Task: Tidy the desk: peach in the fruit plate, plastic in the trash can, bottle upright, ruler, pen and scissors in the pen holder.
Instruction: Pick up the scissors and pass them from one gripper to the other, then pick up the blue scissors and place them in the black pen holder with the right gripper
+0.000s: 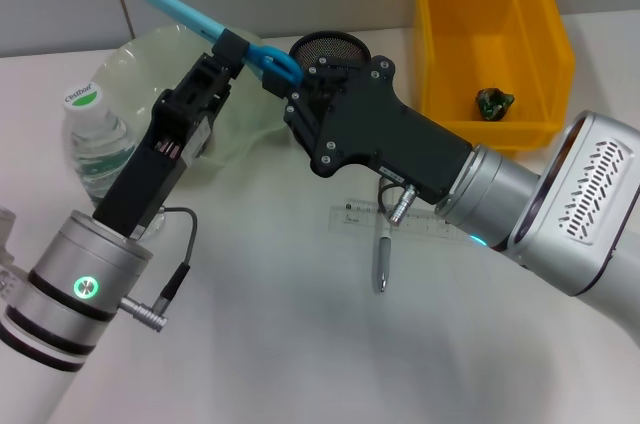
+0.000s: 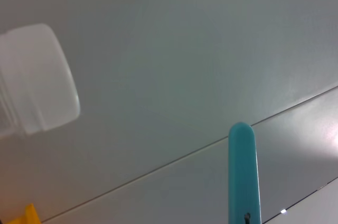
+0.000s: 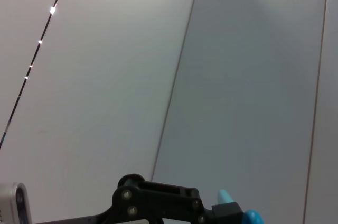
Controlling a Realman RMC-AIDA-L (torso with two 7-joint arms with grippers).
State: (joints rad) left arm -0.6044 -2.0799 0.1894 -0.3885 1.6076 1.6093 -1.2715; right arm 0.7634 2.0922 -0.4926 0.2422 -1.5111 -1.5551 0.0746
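The left gripper (image 1: 232, 52) is raised above the far-left part of the desk (image 1: 260, 344), its jaws closed on the blue scissors (image 1: 205, 26) near the handle loops, with the sheathed tip slanting up toward the wall. The right gripper (image 1: 305, 94) reaches in from the right and meets the same scissors at the blue handle rings; it is gripping the handles.

The head view alone shows the layout. The mesh pen holder (image 1: 328, 47) stands just behind the right gripper, partly hidden by it. The pale green fruit plate (image 1: 150, 59) sits at the far-left edge behind the left arm, and the bottle (image 1: 95, 139) stands upright at the left edge, white cap up. The yellow trash can (image 1: 490, 39) is at the far-right corner with a small dark green crumpled scrap (image 1: 493, 101) inside. The clear ruler (image 1: 420, 224) lies flat near the middle of the desk, partly under the right arm — the pen (image 1: 382, 262) lies across its near edge, pointing toward the front.

The left wrist view gives only the scissors' rounded blue tip against the wall, the bottle's white cap and a sliver of yellow. The right wrist view shows wall panels and — low in the picture — the left gripper's black frame with a bit of blue beside it.
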